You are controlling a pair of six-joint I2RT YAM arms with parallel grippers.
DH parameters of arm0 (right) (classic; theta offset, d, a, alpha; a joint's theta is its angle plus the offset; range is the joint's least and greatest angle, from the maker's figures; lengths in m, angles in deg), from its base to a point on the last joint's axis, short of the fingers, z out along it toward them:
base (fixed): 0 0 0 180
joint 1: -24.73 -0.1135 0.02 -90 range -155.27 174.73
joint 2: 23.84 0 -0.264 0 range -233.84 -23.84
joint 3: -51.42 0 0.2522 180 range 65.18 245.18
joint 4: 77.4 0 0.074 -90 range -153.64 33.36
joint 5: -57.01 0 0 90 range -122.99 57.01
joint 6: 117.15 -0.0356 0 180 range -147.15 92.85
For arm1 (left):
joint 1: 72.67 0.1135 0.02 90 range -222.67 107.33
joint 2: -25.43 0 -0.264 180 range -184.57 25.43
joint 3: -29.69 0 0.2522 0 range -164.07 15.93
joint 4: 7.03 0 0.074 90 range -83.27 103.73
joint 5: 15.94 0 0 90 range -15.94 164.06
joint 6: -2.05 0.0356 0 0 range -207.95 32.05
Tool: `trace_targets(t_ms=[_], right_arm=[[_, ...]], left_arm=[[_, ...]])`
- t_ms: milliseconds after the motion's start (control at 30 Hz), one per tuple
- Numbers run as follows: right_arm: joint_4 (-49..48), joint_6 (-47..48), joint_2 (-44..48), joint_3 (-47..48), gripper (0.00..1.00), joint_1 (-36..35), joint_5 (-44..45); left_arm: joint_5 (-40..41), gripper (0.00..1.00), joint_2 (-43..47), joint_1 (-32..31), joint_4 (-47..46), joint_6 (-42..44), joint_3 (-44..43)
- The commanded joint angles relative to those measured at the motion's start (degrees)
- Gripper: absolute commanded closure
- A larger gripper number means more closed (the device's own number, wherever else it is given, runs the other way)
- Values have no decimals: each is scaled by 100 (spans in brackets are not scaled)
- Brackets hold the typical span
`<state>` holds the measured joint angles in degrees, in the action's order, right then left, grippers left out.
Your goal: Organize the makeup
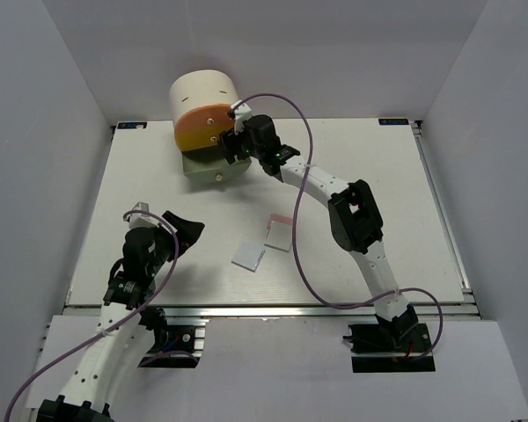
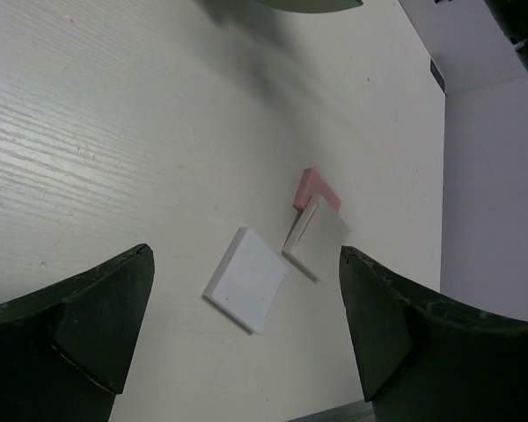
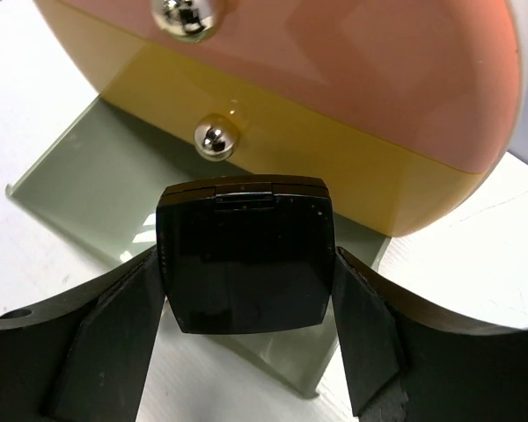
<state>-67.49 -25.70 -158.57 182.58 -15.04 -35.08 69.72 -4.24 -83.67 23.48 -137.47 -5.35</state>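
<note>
In the top view, the right gripper (image 1: 229,145) reached to the far edge of the worktop (image 1: 396,211), left of its middle. There the big cream cylinder with orange and yellow drawer fronts (image 1: 202,97) stood, a pale green tray (image 1: 213,173) jutting out at its foot. The left gripper (image 1: 187,230) hovered toward the near-left corner. A white square tile (image 1: 248,256) and a cream square (image 1: 279,237) resting on a pink square (image 1: 280,217) lay near the middle of the worktop, slightly toward the near side. Bare worktop spread to their right.

In the left wrist view, that pincer stood released with nothing between its jaws. The three squares lay ahead of it, the white one just beside the cream one.

In the right wrist view, the right pincer grasped a black rounded-square compact (image 3: 245,251), a finger against each side. It hung over the front part of the tray, just short of the yellow front and its round metal knob (image 3: 213,141).

The step looked like setting the compact into the tray. Doing it well probably meant lowering it level, staying off the knob, and letting go only once it rested on the tray floor. The tray's raised side lip and near rim left little margin, so withdrawing straight back toward the open worktop seemed safest.
</note>
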Motion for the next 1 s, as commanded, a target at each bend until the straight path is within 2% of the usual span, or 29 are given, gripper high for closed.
trace_targets(t_ms=[0,33,67,233,267,500,667,733,767,867,967], right_arm=[[-739,-233,-17,371,79,-5,182],[-748,-233,-61,371,73,-13,165],[-765,-233,-79,345,58,-13,156],[-783,-181,-9,160,24,-13,-63],[-774,-181,26,90,11,-5,-99],[-704,30,553,-261,11,66,-362],[-125,57,940,-227,11,241,-660],[182,144,1317,-427,11,442,-1073],[288,206,1614,-542,11,548,-1701],[386,180,2116,-1297,11,1058,-2698],[710,354,2881,-2290,14,1454,-2911]], left_arm=[[-330,5,5,-25,-119,135,36],[-400,5,-12,-16,-250,153,45],[-488,5,-39,-24,-330,179,45],[-919,5,-495,-25,-532,390,-78],[-963,5,-565,-25,-541,416,-96],[-1122,5,-962,-112,-550,452,-105],[-877,5,-1189,-489,-436,574,-201],[-701,5,-1312,-718,-375,689,-315],[-509,5,-1470,-954,-340,759,-385],[-209,5,-1769,-1411,-313,786,-491],[248,5,-2314,-1807,-217,620,-745]])
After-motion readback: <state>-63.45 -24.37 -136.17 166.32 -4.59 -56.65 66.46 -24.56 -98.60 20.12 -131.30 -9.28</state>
